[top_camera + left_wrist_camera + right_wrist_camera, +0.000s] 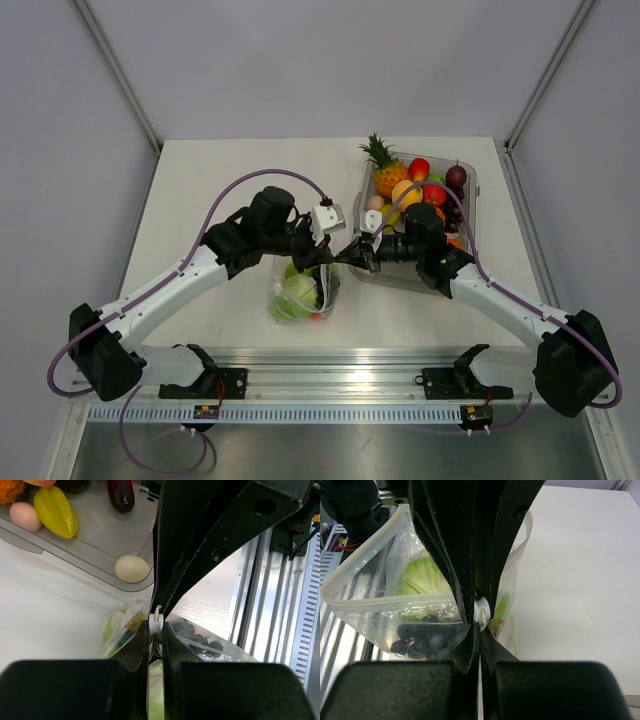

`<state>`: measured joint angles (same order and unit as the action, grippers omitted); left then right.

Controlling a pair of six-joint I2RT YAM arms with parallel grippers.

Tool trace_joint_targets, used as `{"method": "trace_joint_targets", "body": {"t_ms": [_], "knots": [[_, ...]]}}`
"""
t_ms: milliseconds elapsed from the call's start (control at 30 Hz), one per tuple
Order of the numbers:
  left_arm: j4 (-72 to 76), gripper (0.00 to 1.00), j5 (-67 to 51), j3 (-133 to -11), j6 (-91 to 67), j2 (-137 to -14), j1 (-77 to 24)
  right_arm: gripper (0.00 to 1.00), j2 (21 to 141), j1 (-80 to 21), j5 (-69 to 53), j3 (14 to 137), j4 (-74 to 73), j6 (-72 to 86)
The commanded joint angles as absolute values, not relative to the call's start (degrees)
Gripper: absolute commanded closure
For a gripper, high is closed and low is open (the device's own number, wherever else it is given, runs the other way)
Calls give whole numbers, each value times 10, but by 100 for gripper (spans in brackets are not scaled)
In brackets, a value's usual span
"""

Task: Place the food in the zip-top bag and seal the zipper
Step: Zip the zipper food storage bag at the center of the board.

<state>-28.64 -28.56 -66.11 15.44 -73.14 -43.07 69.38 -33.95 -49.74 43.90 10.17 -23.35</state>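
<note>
Zip-top bag (303, 300) at centre of frame on bench (230, 180). Cabbage (422, 577) and grapes (420, 637) inside. More food (408, 190) in tray (468, 205), upper right.
Left hand (155, 630) and right hand (480, 630) each pressed together, tip to tip, pinching zipper (380, 601) at white slider (482, 611).
Mouth gapes. Best to anchor one end and draw slider straight along.

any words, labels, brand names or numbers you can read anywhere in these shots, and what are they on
No text can be read in any view.
The bag and tray show no print.
Boards on the front rail: too small to read.
Brown scrap inside the bag: too blurred to tell whether it bears text.
</note>
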Motion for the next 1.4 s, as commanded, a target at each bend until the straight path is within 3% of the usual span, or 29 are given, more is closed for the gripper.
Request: {"method": "trace_joint_targets", "body": {"t_ms": [0,100,133,200,400,733,867,900,933,1133,1367], "knots": [[-264,100,-288,-662,164,-722,-431,100,681,-340,-525,464,126,-221],[-253,72,-259,-664,150,-724,-431,100,681,-340,-517,459,141,-211],[-255,59,-258,-666,150,-724,-431,100,681,-340,-516,461,141,-208],[-260,58,-269,-676,152,-726,-431,100,685,-340,-515,461,142,-206],[-273,67,-289,-686,156,-729,-431,100,688,-340,-513,461,148,-203],[-280,63,-326,-685,155,-715,-431,100,697,-340,-511,461,146,-206],[-287,80,-330,-690,155,-722,-431,100,700,-339,-510,461,149,-204],[-288,97,-332,-692,155,-725,-431,100,700,-340,-510,461,149,-205],[-290,100,-325,-693,153,-729,-431,100,700,-340,-508,460,155,-202],[-298,100,-298,-684,157,-729,-415,100,660,-319,-427,402,294,-123],[-293,100,-280,-662,158,-703,-397,100,670,-304,-353,392,339,-84]]}}
